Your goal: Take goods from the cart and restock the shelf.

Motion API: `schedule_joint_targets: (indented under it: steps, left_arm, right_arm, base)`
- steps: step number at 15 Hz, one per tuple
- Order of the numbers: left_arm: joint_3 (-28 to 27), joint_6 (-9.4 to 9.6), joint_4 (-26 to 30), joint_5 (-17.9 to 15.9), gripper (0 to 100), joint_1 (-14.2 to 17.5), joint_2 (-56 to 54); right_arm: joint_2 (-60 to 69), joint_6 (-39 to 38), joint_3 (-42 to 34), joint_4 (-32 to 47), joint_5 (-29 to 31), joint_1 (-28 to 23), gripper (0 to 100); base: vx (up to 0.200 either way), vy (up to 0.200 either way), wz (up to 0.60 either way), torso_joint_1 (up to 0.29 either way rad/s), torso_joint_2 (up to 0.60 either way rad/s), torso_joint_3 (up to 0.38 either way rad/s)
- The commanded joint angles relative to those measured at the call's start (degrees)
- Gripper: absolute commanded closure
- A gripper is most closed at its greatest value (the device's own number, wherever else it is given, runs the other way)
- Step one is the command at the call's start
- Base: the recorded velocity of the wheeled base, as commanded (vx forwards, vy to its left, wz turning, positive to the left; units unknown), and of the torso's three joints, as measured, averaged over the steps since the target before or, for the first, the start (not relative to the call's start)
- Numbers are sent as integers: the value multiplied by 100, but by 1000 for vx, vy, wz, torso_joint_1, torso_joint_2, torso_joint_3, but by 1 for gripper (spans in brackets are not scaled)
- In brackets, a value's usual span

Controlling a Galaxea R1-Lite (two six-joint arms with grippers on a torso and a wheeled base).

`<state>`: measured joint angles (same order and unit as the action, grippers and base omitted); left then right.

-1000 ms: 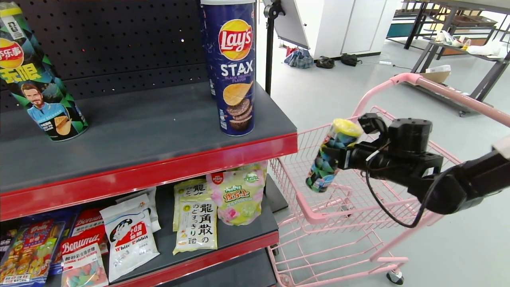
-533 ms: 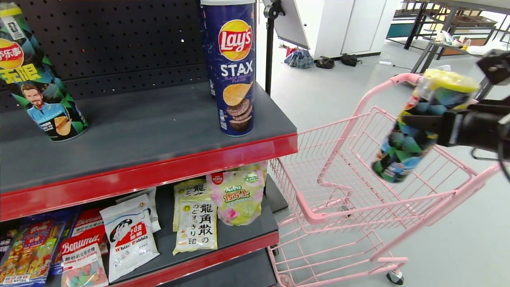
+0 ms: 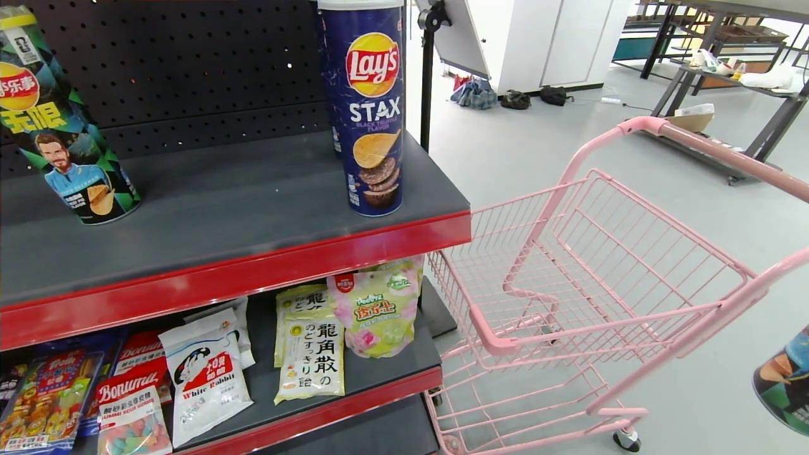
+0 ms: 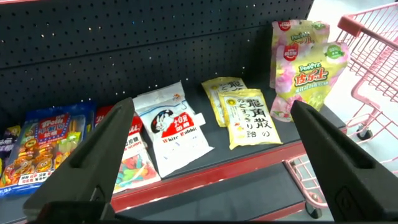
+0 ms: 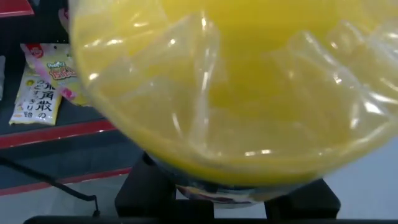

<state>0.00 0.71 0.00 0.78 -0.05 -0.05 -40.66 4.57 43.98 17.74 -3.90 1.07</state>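
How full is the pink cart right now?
Empty: only bare pink wire shows in the cart, basket and lower rack alike. The chip can is outside it.

The left gripper (image 4: 210,109) is empty, its jaws spread wide and the two dark fingers (image 4: 99,155) well apart. The right gripper (image 5: 227,198) sits low on the robot's right, jaws clamped on a can (image 5: 224,81) whose yellow lid is close against the wrist.
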Motion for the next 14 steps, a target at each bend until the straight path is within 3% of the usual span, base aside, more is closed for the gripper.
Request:
schedule_joint_targets:
  steps: [1,5,14]
  left_arm:
    - [0,0,0,1,0,5,5]
    - [0,-9,0,1,0,-4,5]
    - [0,0,0,1,0,5,5]
  right_arm:
    - [471,9,-180,10,3,-37,100]
    - [568,9,-320,10,3,-46,100]
    - [585,123,-487,2,21,-46,100]
  base:
    - [0,0,0,0,0,0]
    - [0,0,0,69,-246,-166]
    - [0,0,0,195,-559,-361]
